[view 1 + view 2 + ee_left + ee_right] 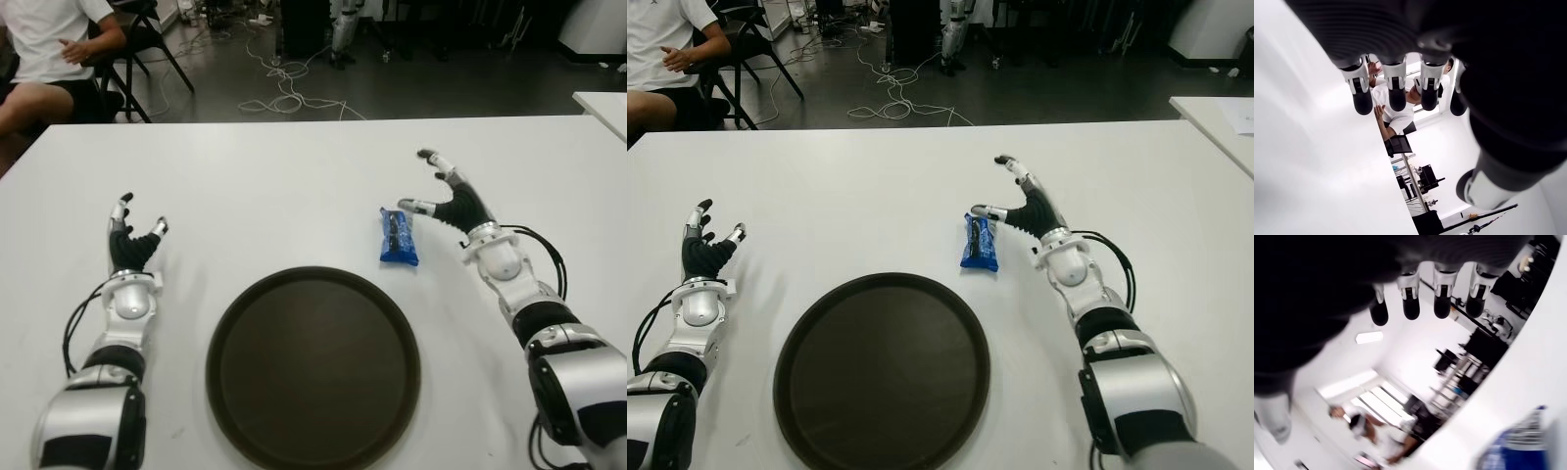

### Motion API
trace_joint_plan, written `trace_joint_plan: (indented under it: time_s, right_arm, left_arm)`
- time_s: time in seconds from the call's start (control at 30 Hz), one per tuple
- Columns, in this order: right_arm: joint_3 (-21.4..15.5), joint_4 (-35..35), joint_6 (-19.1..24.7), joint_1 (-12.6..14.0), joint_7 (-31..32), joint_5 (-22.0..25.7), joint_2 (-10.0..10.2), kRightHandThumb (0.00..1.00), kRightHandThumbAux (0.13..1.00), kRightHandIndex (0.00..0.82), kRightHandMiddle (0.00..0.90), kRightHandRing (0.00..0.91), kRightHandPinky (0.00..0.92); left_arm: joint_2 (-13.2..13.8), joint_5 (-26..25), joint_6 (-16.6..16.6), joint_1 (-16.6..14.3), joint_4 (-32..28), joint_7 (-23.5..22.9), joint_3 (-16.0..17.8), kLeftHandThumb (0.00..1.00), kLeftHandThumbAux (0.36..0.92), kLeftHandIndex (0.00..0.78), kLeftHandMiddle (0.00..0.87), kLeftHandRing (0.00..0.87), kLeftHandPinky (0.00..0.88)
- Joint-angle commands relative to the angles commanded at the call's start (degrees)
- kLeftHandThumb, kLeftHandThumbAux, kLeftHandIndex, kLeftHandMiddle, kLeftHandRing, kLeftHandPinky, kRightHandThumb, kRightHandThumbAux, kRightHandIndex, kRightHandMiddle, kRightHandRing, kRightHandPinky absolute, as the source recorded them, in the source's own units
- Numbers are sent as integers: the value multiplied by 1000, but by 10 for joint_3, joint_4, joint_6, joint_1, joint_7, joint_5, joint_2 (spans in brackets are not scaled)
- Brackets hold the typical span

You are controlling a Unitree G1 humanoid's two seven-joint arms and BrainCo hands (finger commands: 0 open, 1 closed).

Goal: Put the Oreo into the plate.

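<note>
- Left hand (132, 238), lower left of the frame: black palm, slim fingers in silver-white segments with black tips.
- Right hand (453, 199), right of centre: same black-and-silver build.
- Both wrists are rounded white housings; forearms glossy silver with black bands.
- Thin black cables loop beside each forearm.

no legible text anywhere; the blue oreo packet (399, 236) beside the plate (313, 367) shows print too small to read.
</note>
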Motion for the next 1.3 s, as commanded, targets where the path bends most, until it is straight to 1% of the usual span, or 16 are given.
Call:
trace_joint_plan:
  time_s: [0.13,0.3,0.53,0.63,0.77,0.87,1.13,1.3]
  right_arm:
    - [13,0,7,-5,-8,-11,0,0,461,0,0,0,0]
    - [33,-2,5,-9,-17,-29,-1,0,445,0,0,0,0]
    - [45,-9,-18,-14,12,-27,1,0,443,0,0,0,0]
    - [50,-11,-20,-15,20,-29,0,0,454,0,0,0,0]
    - [58,-12,-10,-18,17,-37,0,0,452,0,0,0,0]
    - [69,-3,7,-25,1,-50,3,0,453,0,0,0,0]
    - [85,3,21,-29,-21,-68,1,0,502,0,0,0,0]
    - [91,7,29,-31,-22,-75,-1,0,515,0,0,0,0]
  left_arm:
    - [-1,-1,0,0,0,-1,1,0,733,34,45,27,21]
    - [0,-1,1,-1,0,-1,2,0,726,37,49,29,19]
    - [-1,0,2,-1,0,-2,1,0,725,39,50,28,17]
    - [-1,-1,3,-1,0,-3,1,0,746,38,48,26,17]
    - [-1,0,5,-2,1,-2,0,0,751,39,50,27,20]
    - [-1,0,7,-3,2,0,0,0,744,40,53,30,21]
    - [-3,-3,6,-3,1,-1,3,0,732,41,55,31,23]
    - [-4,-4,7,-3,1,-2,5,0,728,38,47,26,19]
